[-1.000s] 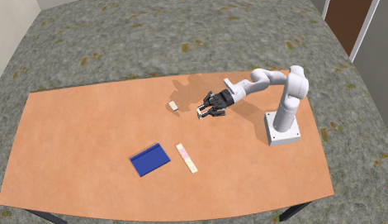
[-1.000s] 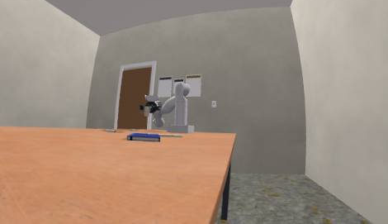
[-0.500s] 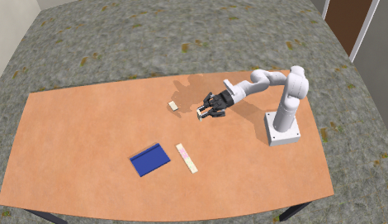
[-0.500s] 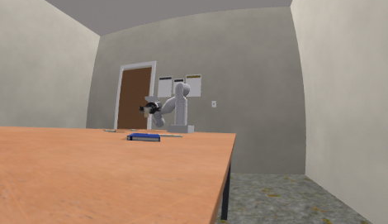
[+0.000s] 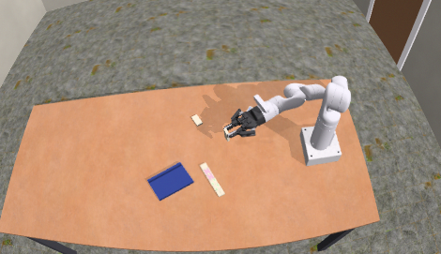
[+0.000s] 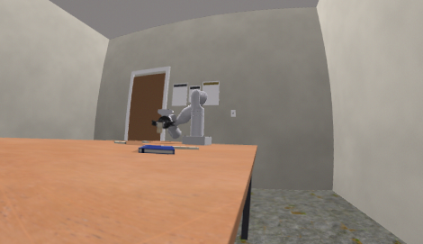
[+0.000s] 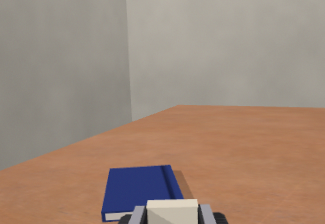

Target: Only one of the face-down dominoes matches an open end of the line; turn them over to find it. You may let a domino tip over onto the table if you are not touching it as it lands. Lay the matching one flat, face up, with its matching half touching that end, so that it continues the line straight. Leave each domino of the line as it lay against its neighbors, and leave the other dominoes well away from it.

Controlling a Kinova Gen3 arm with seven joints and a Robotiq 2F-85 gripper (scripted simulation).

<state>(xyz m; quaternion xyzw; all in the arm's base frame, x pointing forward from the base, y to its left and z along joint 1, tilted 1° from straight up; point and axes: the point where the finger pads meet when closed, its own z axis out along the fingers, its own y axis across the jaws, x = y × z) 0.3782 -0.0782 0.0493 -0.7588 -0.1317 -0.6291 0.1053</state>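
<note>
My gripper (image 5: 229, 132) (image 6: 158, 123) (image 7: 172, 216) is shut on a cream domino (image 5: 228, 133) (image 7: 172, 211) and holds it above the table, with the fingers pointing sideways. In the wrist view the domino shows as a plain cream block between the fingertips. Another cream domino (image 5: 196, 120) lies flat on the table to the left of the gripper. The line of dominoes (image 5: 212, 179) lies face up near the front, running diagonally, right of the blue book.
A blue book (image 5: 170, 181) (image 6: 156, 149) (image 7: 138, 189) lies flat on the orange table (image 5: 84, 142), left of the line. The arm's white base (image 5: 321, 151) stands at the table's right side. A brown door (image 6: 145, 106) is in the far wall.
</note>
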